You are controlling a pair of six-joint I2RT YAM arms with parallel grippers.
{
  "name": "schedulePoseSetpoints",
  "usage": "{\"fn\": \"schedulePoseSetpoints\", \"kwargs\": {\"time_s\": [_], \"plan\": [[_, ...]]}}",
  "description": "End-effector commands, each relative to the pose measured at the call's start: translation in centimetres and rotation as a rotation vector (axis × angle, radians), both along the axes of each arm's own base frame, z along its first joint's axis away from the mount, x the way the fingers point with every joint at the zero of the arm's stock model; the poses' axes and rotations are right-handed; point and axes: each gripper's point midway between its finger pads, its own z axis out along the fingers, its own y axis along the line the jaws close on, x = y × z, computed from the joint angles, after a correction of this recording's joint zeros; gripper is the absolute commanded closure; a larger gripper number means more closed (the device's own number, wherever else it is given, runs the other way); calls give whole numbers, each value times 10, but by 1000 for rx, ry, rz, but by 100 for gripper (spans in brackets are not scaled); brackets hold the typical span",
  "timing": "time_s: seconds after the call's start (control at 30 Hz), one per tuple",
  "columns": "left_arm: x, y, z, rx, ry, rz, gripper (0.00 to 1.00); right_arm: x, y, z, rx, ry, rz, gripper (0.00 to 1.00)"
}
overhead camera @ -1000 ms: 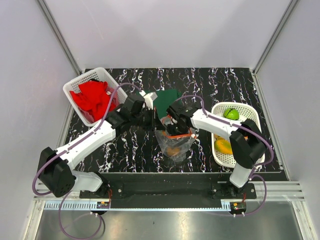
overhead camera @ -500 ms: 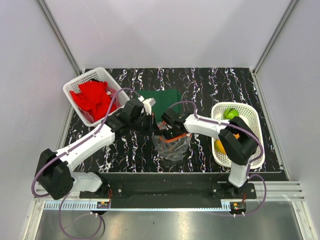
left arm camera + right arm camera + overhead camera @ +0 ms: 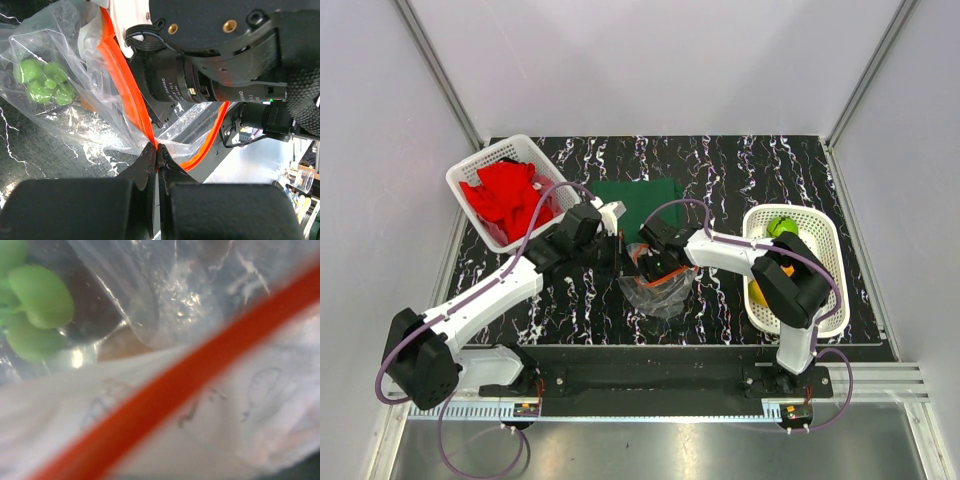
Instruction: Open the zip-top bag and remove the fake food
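The left gripper [image 3: 155,152] is clenching the orange-red zip strip [image 3: 120,75] of the zip-top bag [image 3: 658,292], which is sitting at the near middle of the desk [image 3: 740,170], between the arms. The right gripper [image 3: 646,262] is reaching down through the bag's mouth, though I cannot tell whether it is clamped. Green fake food [image 3: 42,80] is lying inside the bag.

A black, white-veined tabletop [image 3: 740,170] carries everything. Just beyond the left hand [image 3: 619,252] and the right hand [image 3: 638,256], on the far side from me, a dark green cloth [image 3: 638,199] lies flat. Out to the left of the left hand and farther back sits a white basket [image 3: 483,153] with a red cloth [image 3: 505,195] heaped in it. Well to the right of the right hand stands a second white basket [image 3: 823,228].
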Motion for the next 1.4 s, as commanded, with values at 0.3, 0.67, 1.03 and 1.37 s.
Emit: {"fn": "schedulePoseSetpoints", "kwargs": {"time_s": [0.3, 0.67, 1.03, 1.37], "plan": [[5, -3, 14, -37, -61, 0, 100, 32, 15, 27, 50, -172, 27, 72], [27, -6, 35, -20, -122, 41, 100, 6, -7, 103, 153, -232, 19, 98], [32, -11, 35, -21, -106, 41, 100, 8, -29, 190, 197, -378, -44, 100], [32, -26, 61, -84, -116, 22, 100, 33, 1, 226, 271, -415, -65, 100]]}}
